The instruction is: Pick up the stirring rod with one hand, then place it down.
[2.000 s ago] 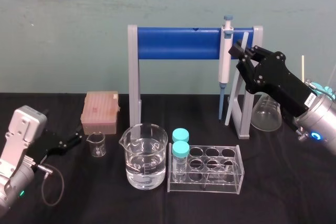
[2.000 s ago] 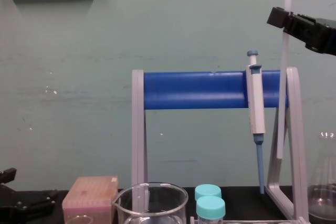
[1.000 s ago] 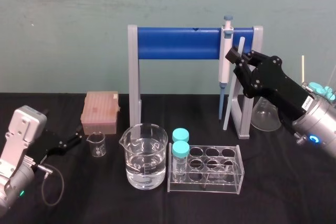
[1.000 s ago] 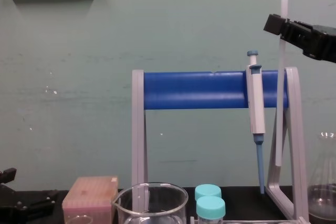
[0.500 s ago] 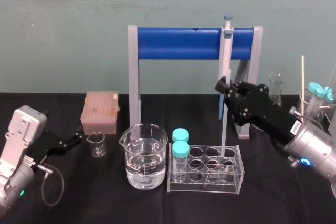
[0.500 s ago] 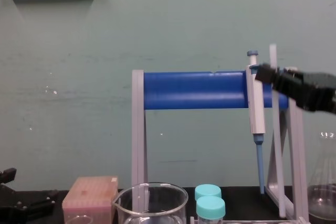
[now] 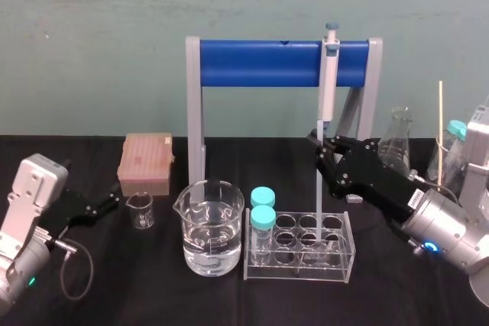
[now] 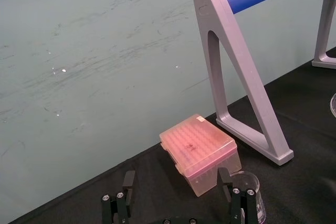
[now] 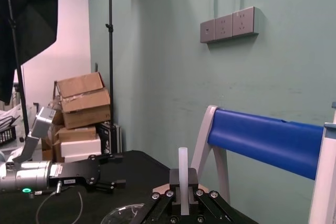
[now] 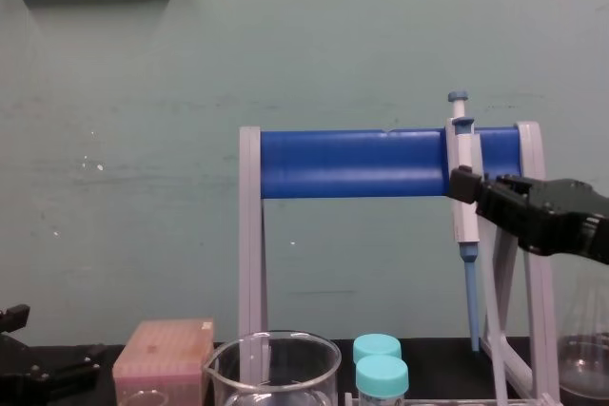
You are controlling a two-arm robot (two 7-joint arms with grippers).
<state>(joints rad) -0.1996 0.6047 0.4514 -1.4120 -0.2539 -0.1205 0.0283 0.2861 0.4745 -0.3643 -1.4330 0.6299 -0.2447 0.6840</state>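
Note:
The stirring rod (image 7: 318, 196) is a thin translucent white stick held upright in my right gripper (image 7: 318, 140), which is shut on its upper part. Its lower end reaches down into the back row of the clear test tube rack (image 7: 336, 266); whether it rests there I cannot tell. In the right wrist view the rod (image 9: 182, 171) stands between the black fingers of the right gripper (image 9: 182, 205). From the chest, the right gripper (image 10: 463, 184) sits in front of the pipette with the rod (image 10: 485, 273) hanging below. My left gripper (image 8: 178, 203) is open and parked low at the left (image 7: 103, 205).
A grey-and-blue pipette (image 7: 327, 82) hangs on the blue-barred stand (image 7: 260, 62) just behind the rod. A large beaker (image 7: 210, 227), two teal-capped tubes (image 7: 262, 215), a small beaker (image 7: 140, 209), a pink tip box (image 7: 146, 162) and a flask (image 7: 397, 139) surround the rack.
My right gripper has come down and toward the left with the rod, from high beside the stand's right leg to just above the test tube rack. The left arm stayed still.

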